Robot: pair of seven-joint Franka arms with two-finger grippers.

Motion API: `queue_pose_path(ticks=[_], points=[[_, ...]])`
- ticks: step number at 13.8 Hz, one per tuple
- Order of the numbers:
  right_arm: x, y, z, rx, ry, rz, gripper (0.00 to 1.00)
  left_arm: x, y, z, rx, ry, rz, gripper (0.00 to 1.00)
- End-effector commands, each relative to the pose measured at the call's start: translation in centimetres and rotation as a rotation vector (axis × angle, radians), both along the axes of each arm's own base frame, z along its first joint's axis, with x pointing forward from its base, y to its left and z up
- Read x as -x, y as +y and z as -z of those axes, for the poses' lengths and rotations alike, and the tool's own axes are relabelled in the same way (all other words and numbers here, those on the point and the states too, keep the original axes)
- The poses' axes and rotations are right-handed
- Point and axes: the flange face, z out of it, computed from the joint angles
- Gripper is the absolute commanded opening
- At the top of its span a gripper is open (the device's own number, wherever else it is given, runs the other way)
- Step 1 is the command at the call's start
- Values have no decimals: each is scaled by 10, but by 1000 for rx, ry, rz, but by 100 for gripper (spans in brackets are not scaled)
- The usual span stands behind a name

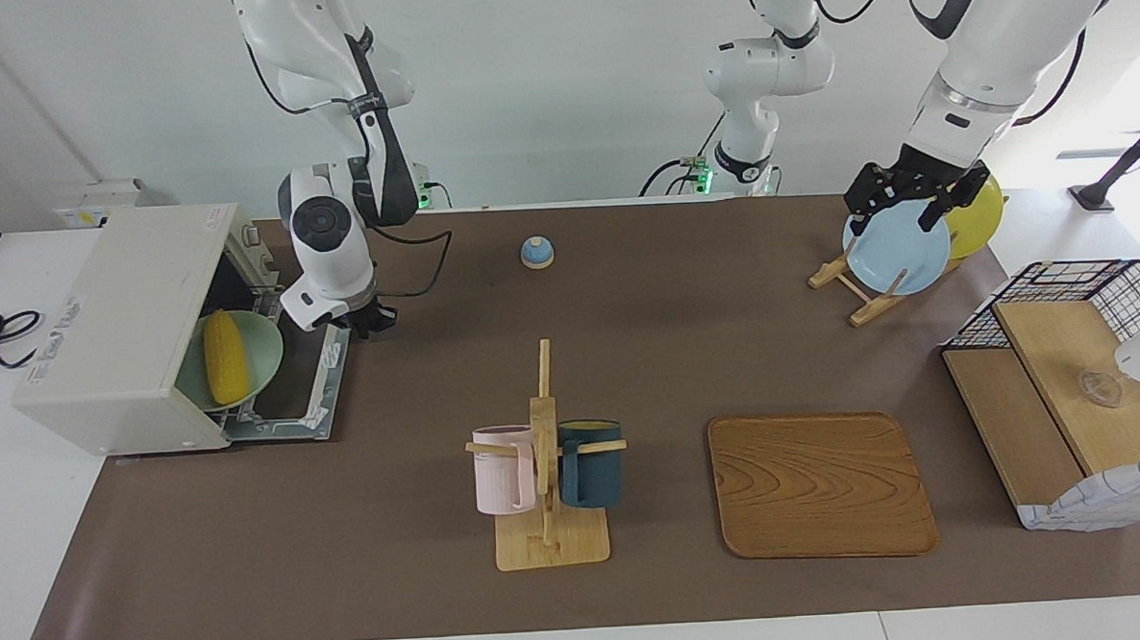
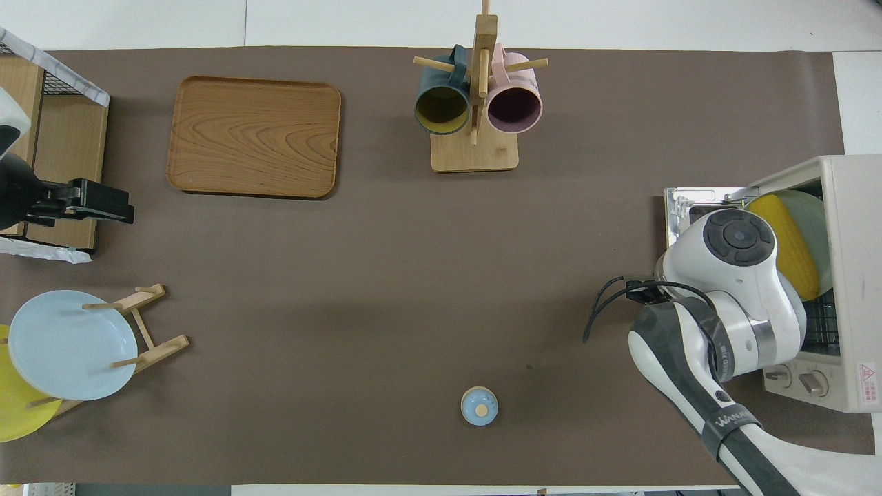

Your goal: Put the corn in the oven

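Corn (image 1: 225, 356) on green plate (image 1: 261, 348) inside open oven (image 1: 118, 325); right tool (image 1: 370, 319) pinched together beside door, left tool (image 1: 896, 195) apart high above table.

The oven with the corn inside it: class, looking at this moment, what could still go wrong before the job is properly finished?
1. The corn lies on a green plate that juts past the front of the oven, so the open door may hit the plate's rim when raised.
2. The right gripper, shut and empty, hangs close over the door's edge nearer the robots; a careless move could knock it.
3. The left gripper waits open high above the table and could nudge the blue plate in its rack.
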Motion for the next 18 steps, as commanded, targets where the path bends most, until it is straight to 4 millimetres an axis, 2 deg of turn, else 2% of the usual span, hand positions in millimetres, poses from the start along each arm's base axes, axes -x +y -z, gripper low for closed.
queue_pose_path(ticks=[1, 6, 18], points=[[6, 2, 0, -7, -11, 27, 0, 4, 4, -4, -21, -9, 1, 100], [14, 1, 5, 10, 1, 27, 0, 4, 4, -4, -21, -9, 1, 100], [17, -8, 4, 100, 28, -35, 0, 4, 4, -4, -21, -9, 1, 100]])
